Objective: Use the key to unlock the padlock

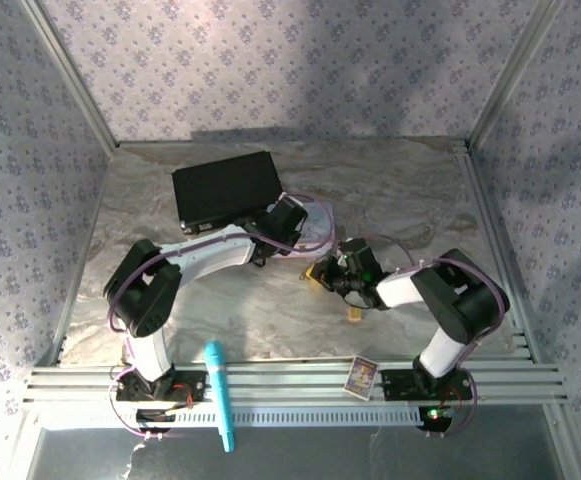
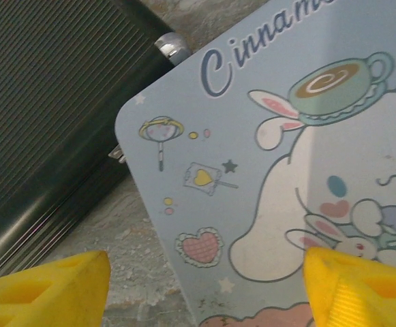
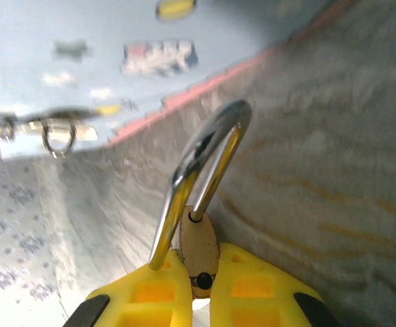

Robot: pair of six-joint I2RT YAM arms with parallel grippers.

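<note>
My right gripper (image 3: 199, 262) is shut on the brass padlock (image 3: 199, 238), its yellow fingers pinching the body from both sides. The silvery shackle (image 3: 204, 157) points away from me; one leg sits in the body, while the other hangs free beside my left-hand finger over an empty hole. A thin silvery clasp (image 3: 20, 128) with a ring shows blurred by the pastel tin's (image 3: 61, 61) edge. My left gripper (image 2: 204, 272) stands open above that tin (image 2: 266, 170) with nothing between its fingers. From above, the right gripper (image 1: 322, 272) is at mid-table.
A black ribbed case (image 2: 41, 102) lies next to the tin, at the back left (image 1: 225, 188). A tiny tan cube (image 1: 355, 317) rests near the right arm. A teal pen-like stick (image 1: 220, 395) and a small card (image 1: 362, 377) sit on the front rail.
</note>
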